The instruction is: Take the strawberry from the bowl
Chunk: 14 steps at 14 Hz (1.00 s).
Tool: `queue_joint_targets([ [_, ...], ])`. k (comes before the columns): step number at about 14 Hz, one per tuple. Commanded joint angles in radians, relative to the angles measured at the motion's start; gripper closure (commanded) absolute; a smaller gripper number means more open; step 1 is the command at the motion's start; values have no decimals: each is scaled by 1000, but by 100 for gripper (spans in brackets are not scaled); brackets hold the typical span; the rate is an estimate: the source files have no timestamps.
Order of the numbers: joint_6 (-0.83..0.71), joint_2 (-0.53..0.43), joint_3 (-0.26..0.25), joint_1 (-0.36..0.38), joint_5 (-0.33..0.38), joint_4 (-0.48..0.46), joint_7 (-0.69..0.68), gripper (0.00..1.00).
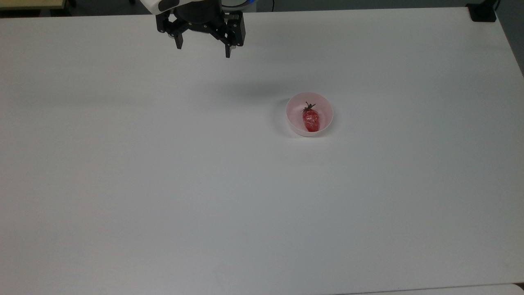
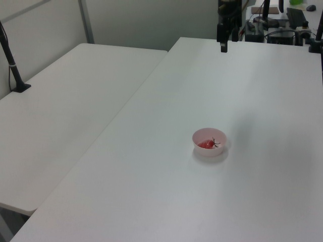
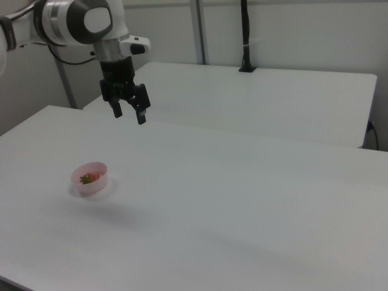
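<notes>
Pale pink plastic, translucent and light: one bowl (image 1: 309,114) on the white tabletop (image 1: 262,184), out in the open middle, somewhat nearer the far edge than the near one in the top view. Inside, one glossy red strawberry (image 1: 310,119), lying flat, green cap toward the far edge. One tool (image 1: 203,50) up high by that far edge, well apart from the bowl, fingers spread wide, gripping nothing. Plenty to go wrong from here. Slightly off-centre on the way down, and a fingertip catches the rim, tipping or skidding so light a bowl. Slick, tapered fruit too: squeezed near the tip, likely to squirt free. Tight walls, little room for spread fingers beside the fruit.
</notes>
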Motion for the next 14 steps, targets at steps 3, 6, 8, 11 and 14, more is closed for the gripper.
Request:
queue_joint_targets([
  [3, 15, 6, -5, 8, 9, -9, -165, 0],
  [6, 40, 15, -5, 8, 33, -7, -210, 0],
  [8, 89, 51, 6, 18, 41, -11, -213, 0],
  [11, 130, 123, 14, 50, 39, -12, -301, 0],
  [14, 130, 158, 14, 77, 32, -17, -395, 0],
])
